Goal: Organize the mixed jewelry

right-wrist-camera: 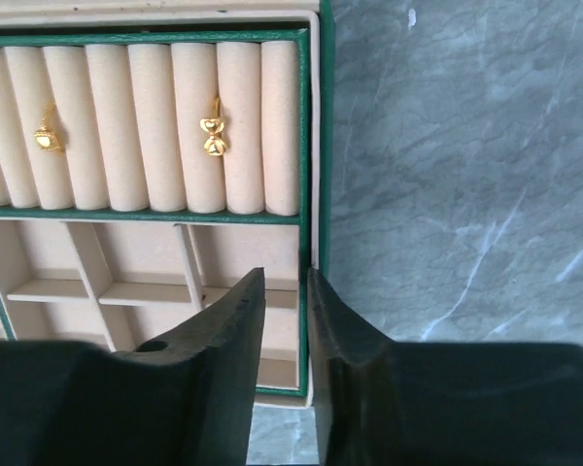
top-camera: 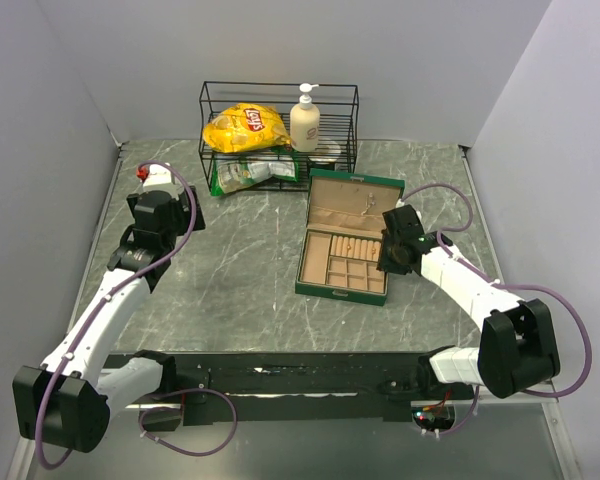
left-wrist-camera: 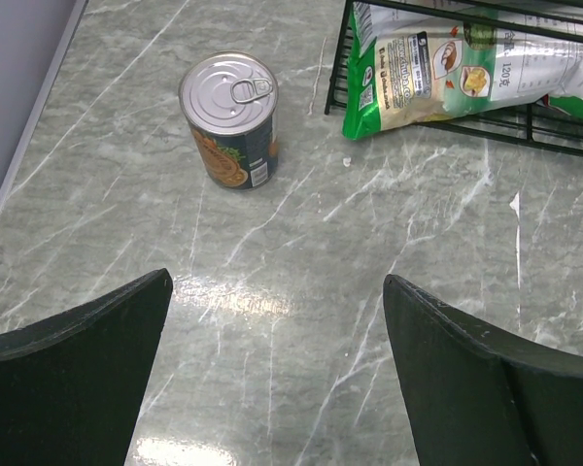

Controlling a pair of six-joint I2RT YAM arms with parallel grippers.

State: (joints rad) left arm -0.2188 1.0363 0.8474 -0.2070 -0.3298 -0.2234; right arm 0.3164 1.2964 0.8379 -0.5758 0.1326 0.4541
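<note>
Hovering over the right rim of the green jewelry box, the right gripper has its jaws parted by a narrow gap, grasping nothing. A bow-shaped gold piece sits tucked between the cream ring rolls near their right end; a second gold piece sits toward the left. The left gripper is fully released and empty above the table, near an upright can.

"Lay's" on yellow bag
</note>
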